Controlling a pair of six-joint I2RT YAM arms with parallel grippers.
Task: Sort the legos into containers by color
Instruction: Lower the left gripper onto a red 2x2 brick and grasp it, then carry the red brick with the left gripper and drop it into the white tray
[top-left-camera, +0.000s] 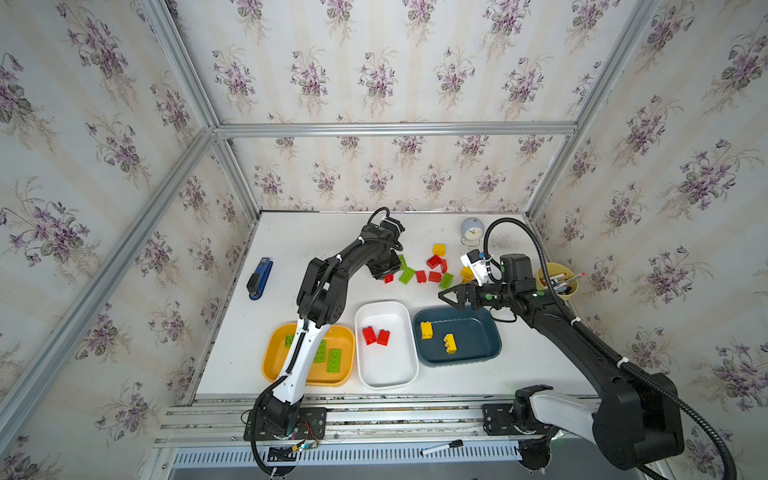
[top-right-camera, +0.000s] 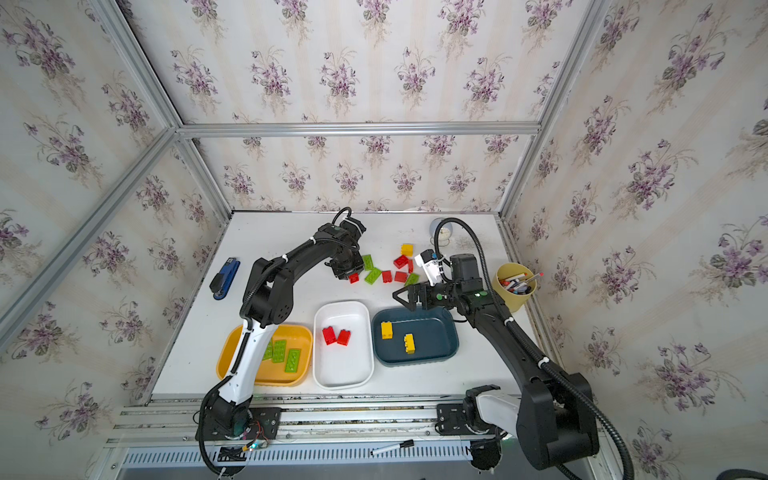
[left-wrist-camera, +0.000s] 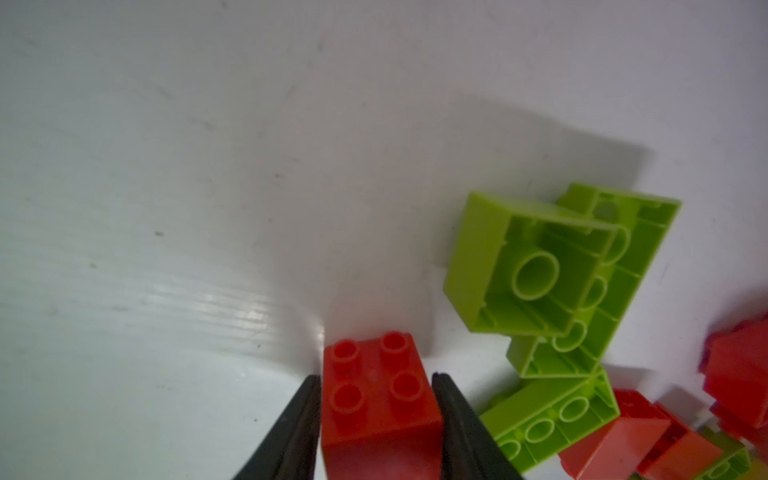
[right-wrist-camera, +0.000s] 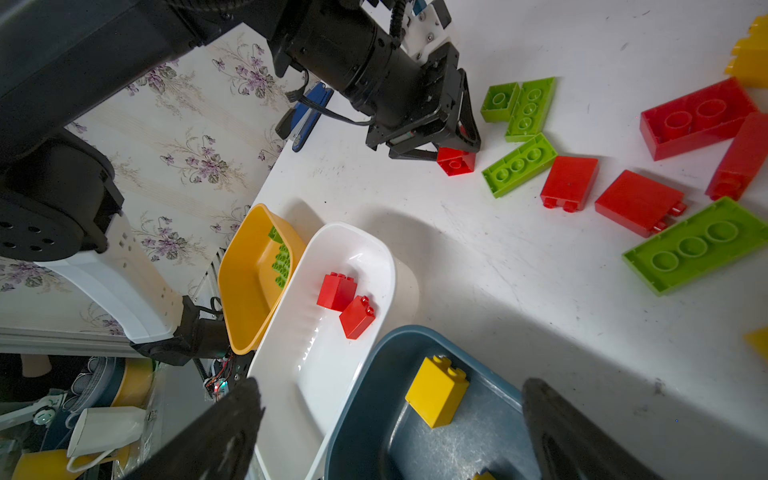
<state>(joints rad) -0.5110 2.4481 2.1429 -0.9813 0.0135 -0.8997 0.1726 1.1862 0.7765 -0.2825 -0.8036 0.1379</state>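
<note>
Nearest, along the front edge of the desk (top-left-camera: 316, 249), stand the orange-yellow tray (top-left-camera: 272, 353) holding green bricks (top-left-camera: 334, 360), the white tray (top-left-camera: 386, 370) holding two red bricks (top-left-camera: 369, 335), and the teal tray (top-left-camera: 478, 345) holding two yellow bricks (top-left-camera: 426, 330). Just beyond, my right pincer (top-left-camera: 452, 299) hangs empty, jaws wide apart, above the teal tray's far rim. Farther back, my left pincer (left-wrist-camera: 375, 378) is clamped on a small red brick (right-wrist-camera: 455, 161), one finger against each side, at the left end of the loose bricks (top-left-camera: 419, 274) scattered mid-desk.
</note>
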